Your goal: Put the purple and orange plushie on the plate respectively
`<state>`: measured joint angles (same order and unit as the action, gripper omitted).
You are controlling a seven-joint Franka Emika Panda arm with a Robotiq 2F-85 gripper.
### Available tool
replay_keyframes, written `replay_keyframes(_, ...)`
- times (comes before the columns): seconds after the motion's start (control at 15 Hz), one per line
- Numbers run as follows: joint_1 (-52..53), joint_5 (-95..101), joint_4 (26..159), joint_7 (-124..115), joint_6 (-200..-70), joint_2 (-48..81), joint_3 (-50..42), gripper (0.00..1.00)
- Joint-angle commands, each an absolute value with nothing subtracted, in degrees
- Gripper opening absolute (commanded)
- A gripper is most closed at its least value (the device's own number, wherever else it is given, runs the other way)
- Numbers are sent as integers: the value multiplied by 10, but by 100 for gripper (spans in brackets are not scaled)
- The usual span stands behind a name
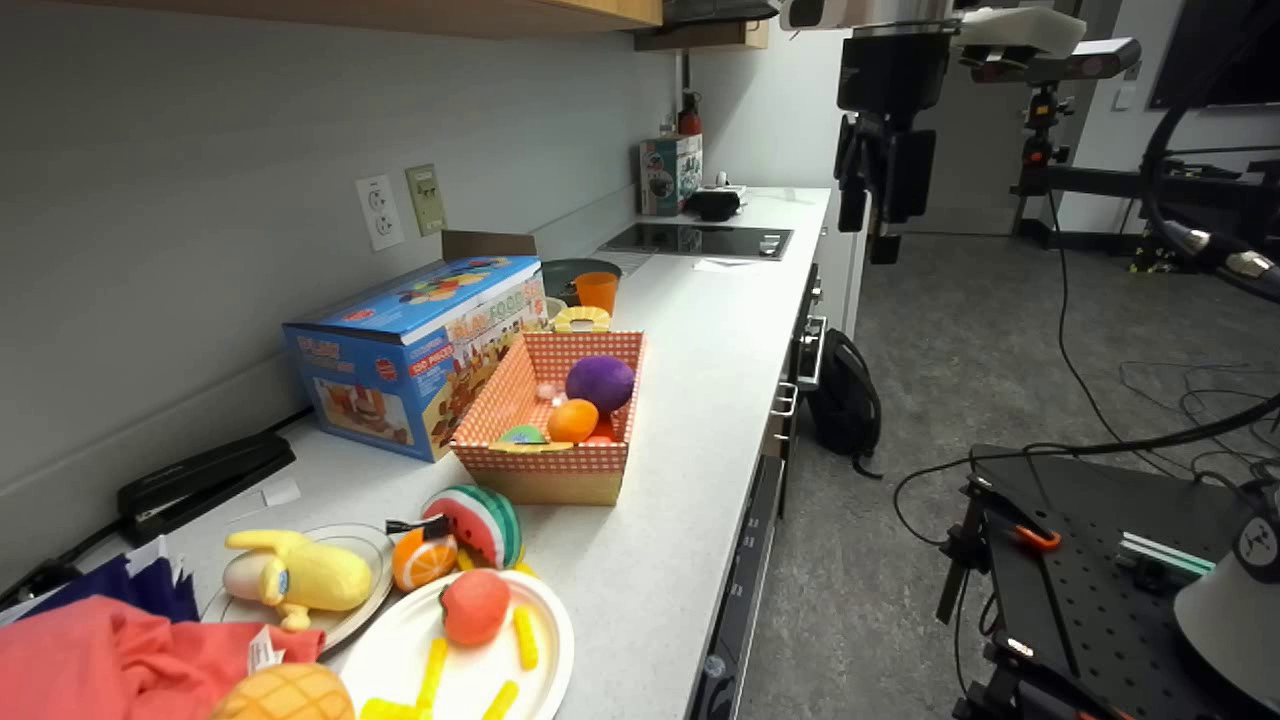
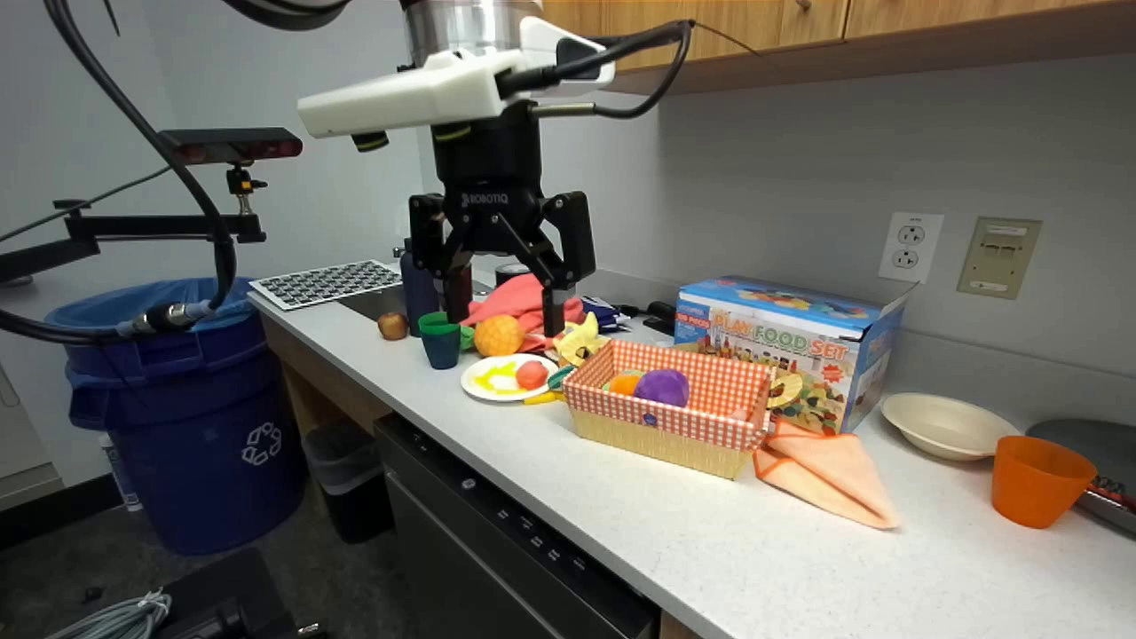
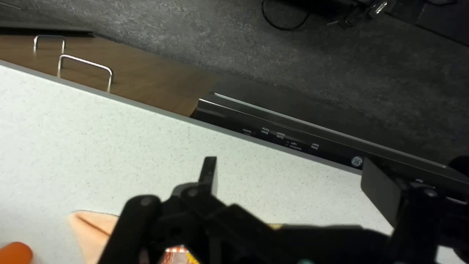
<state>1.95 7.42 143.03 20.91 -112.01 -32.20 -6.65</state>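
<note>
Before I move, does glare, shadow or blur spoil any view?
In both exterior views, the purple plushie and orange plushie are lit well enough to tell apart; in an exterior view, the white plate looks close to washed out; in the wrist view, the gripper is near-black and soft-edged, the floor dim, and I make out neither plushie.

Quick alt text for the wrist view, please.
Open, empty gripper, seen mostly against a speckled white countertop. At the bottom, left to right: part of an orange cup, a peach cloth and a sliver of checked basket.
</note>
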Motion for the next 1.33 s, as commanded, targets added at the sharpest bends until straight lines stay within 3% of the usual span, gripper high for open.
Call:
replay_keyframes(0.0, 14, 79, 1432, 203, -1130, -323, -62, 100)
replay_keyframes(1.27, 12, 91, 1430, 194, -1159, -321, -59, 100)
